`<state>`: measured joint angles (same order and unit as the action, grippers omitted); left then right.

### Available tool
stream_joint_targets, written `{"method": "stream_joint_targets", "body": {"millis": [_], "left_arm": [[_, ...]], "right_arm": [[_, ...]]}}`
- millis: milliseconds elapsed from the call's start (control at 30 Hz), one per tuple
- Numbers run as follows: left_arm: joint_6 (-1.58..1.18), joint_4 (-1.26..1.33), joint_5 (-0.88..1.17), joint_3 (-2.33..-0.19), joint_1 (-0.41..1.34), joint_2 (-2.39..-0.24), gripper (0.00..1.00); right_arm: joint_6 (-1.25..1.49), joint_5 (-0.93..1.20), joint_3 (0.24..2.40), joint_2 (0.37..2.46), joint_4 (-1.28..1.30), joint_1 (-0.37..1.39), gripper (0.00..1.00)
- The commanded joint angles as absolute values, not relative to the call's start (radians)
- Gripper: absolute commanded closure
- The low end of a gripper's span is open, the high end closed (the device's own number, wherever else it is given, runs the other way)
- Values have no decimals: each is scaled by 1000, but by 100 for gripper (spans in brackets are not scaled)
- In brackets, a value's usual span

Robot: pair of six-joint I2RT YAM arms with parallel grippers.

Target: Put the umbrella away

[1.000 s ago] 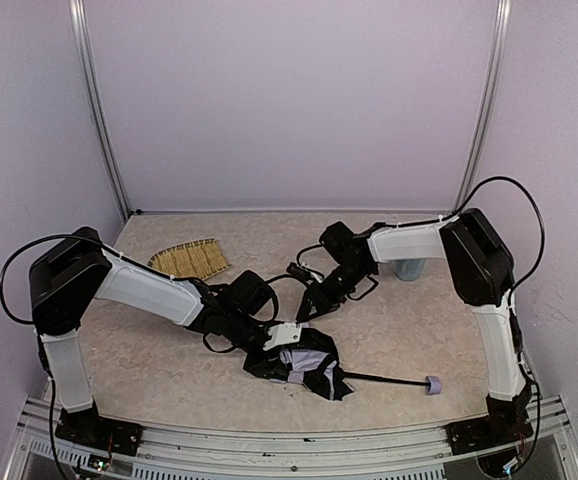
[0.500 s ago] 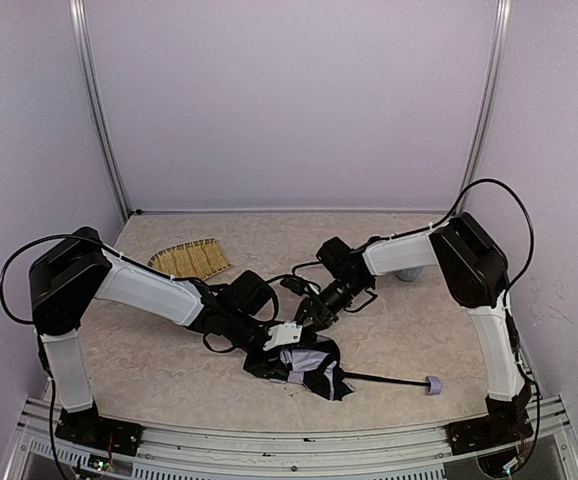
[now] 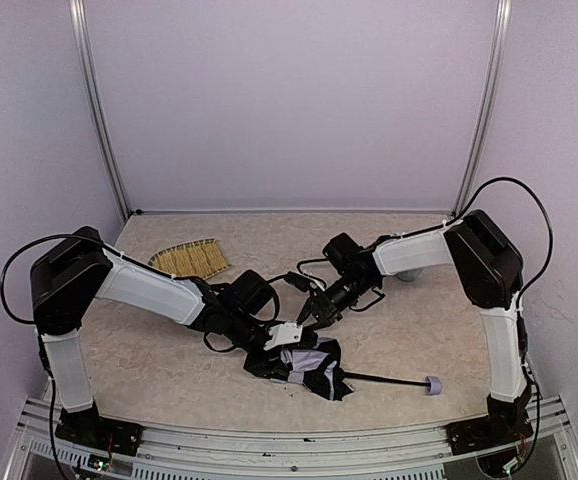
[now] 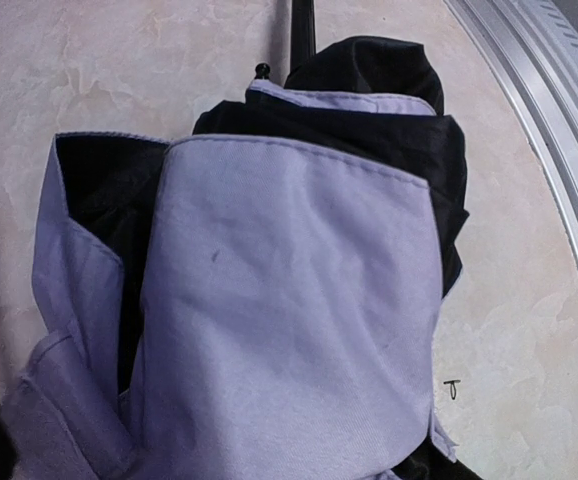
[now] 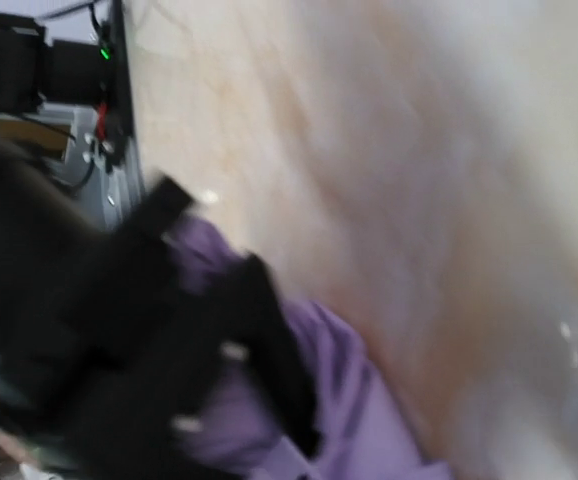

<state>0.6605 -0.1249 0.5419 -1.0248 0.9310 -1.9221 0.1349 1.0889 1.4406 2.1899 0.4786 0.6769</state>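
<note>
Marbled tabletop: left gripper clamps the bunched umbrella, right gripper closed just beyond. Gathering step, I'd say; next, it wants rolling tight.

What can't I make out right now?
Right wrist: motion blur smears the umbrella; grip unreadable.
Left wrist: fabric fills the frame, hiding the jaws.
Top: left gripper and right gripper are too small against dark folds; mug sits mostly behind the right arm.
</note>
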Motion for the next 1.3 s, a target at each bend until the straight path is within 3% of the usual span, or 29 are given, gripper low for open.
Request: {"method": "stream_joint_targets", "body": {"millis": [0,400,567,633,767,833,1033,1267], "left_arm": [[689,-250,453,-1004,940,-1988,100],[695,-262,457,-1014,940,-1999,100],[700,-267,458,-1017,940,-2001,100],[704,-272,461,-1019,941,-2003,100],[701,-278,461,-1023,942,-2003,100],[702,-279,460,-1026,943,-2003,100],[703,-281,459,-1027,942,-2006,100],[709,-282,455,-1031,943,-2011,100]], "right_arm": [[196,1072,1433,2080,367,651,100],[196,1035,1360,2023,324,633,100],[160,928,1353,1987,356,628,100],[181,862,1355,1997,381,617,91],[274,815,1297,2002,329,584,52],[279,800,1298,2024,349,583,41],[315,841,1298,2117,326,609,36],[378,907,1408,2232,255,686,41]]}}
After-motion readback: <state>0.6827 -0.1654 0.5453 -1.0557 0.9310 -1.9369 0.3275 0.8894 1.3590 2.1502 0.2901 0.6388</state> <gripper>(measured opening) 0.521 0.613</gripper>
